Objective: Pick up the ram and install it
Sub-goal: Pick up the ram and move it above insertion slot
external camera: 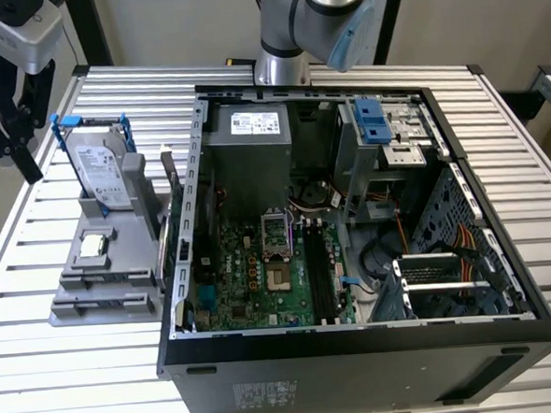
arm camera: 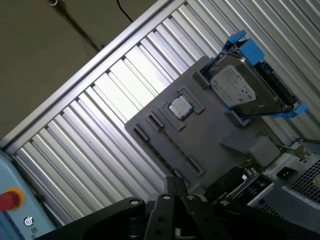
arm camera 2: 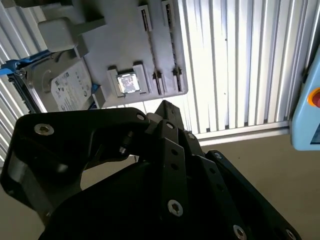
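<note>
The ram (external camera: 173, 185) looks like a thin dark stick standing on edge in a long slot of the grey holder (external camera: 94, 292). My gripper (external camera: 30, 170) hangs high at the exterior view's far left, above the table's edge and well apart from the ram, shut on nothing. In the second wrist view the gripper (arm camera 2: 164, 107) points at the holder (arm camera 2: 120, 40). In the first wrist view the gripper (arm camera: 175, 182) sits below the holder (arm camera: 210, 145). Long dark memory slots (external camera: 317, 279) run along the motherboard inside the case.
A silver hard drive in a blue bracket (external camera: 100, 170) stands on the holder's far end, with a small square processor chip (external camera: 93, 244) in front of it. The slatted metal table (external camera: 81, 387) carries everything. A light blue pendant with a red button (arm camera: 7, 200) lies off the table.
</note>
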`<state>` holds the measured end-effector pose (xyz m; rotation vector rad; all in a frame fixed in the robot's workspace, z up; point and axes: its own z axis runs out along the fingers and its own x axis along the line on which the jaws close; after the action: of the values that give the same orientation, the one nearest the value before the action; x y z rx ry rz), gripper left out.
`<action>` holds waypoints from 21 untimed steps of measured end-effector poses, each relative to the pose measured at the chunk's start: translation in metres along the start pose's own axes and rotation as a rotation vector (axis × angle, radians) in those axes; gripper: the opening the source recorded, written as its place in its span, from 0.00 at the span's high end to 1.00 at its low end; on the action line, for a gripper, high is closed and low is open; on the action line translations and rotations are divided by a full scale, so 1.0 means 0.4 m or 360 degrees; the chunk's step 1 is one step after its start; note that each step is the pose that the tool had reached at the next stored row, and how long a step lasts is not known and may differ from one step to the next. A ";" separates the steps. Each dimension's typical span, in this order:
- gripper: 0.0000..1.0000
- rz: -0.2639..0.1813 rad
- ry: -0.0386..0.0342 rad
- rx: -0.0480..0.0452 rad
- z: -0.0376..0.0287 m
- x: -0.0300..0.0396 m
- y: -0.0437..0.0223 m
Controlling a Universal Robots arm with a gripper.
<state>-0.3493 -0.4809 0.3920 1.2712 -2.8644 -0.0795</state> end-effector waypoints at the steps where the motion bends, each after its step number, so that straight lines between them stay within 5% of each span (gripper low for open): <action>1: 1.00 -0.0008 0.0001 0.0000 0.000 0.000 0.000; 21: 1.00 -0.0148 0.0007 -0.0002 0.000 0.000 0.000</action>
<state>-0.3493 -0.4809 0.3920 1.4020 -2.8001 -0.0789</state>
